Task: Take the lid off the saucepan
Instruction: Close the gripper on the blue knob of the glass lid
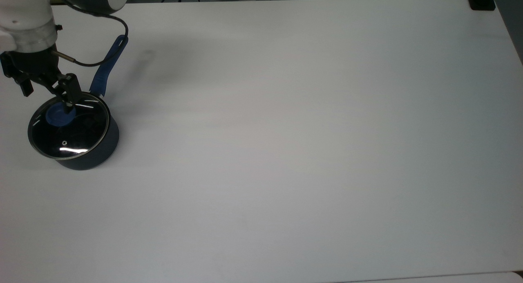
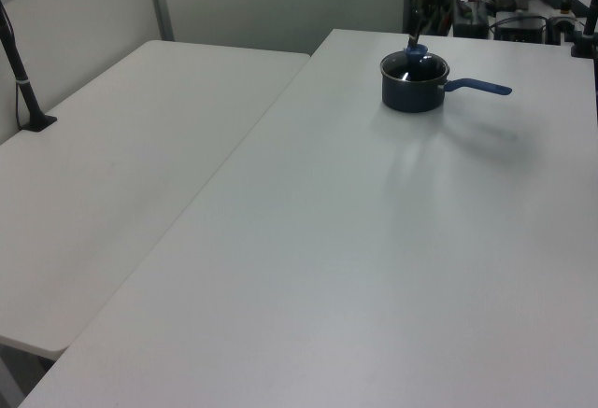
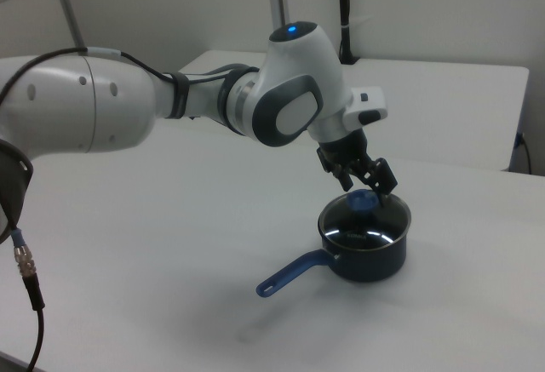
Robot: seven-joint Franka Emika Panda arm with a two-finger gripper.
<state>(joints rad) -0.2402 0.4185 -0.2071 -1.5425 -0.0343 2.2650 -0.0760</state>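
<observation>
White table (image 1: pixel 286 152), second white table (image 2: pixel 121 156) beside it, black post (image 2: pixel 23 81)

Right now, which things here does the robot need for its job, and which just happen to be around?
Part of the job:
- lid with blue knob
- saucepan
- gripper, open above the knob

Just around:
- white table
- black stand on the neighbouring table

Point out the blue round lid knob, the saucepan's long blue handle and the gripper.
Blue round knob of the clear glass lid (image 1: pixel 57 115), top view, on its flat top.
Long blue handle of the dark navy saucepan (image 3: pixel 294 271), right view, mid-length.
Black two-finger gripper (image 1: pixel 45 95), top view, between the fingertips.
</observation>
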